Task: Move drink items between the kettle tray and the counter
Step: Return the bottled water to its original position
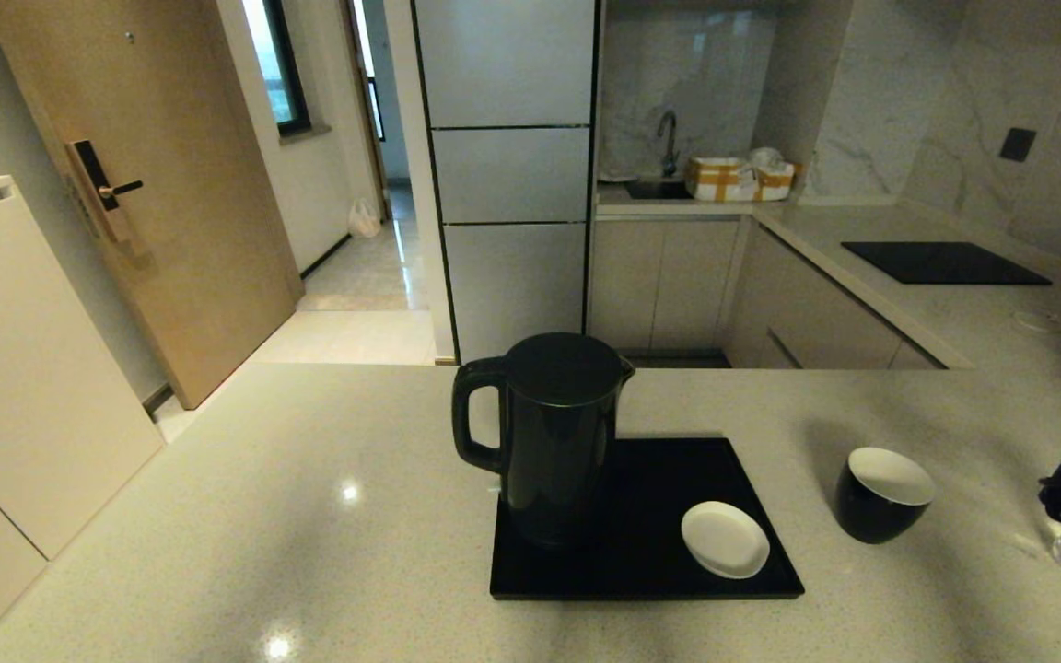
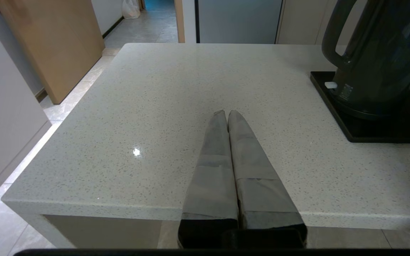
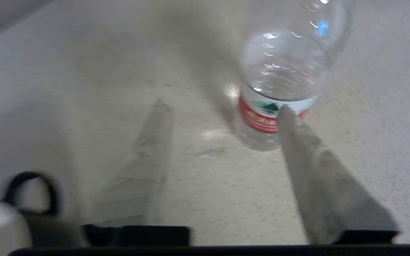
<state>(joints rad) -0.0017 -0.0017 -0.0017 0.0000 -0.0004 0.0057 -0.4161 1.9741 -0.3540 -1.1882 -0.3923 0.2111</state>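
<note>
Bottle (image 3: pixel 279 89) stands upright on counter (image 1: pixel 217 516) at far right of head view, off tray (image 1: pixel 641 552), w/ wide-open right gripper (image 3: pixel 222 110) nearest, one finger touching its label; left gripper (image 2: pixel 225 114) closed, idle.

Grey tapered pincer fingers (image 2: pixel 222 170), black base.

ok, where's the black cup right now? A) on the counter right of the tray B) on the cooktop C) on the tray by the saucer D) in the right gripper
A: the cup stands on the counter, right of the tray, which holds only the kettle and saucer.
</note>
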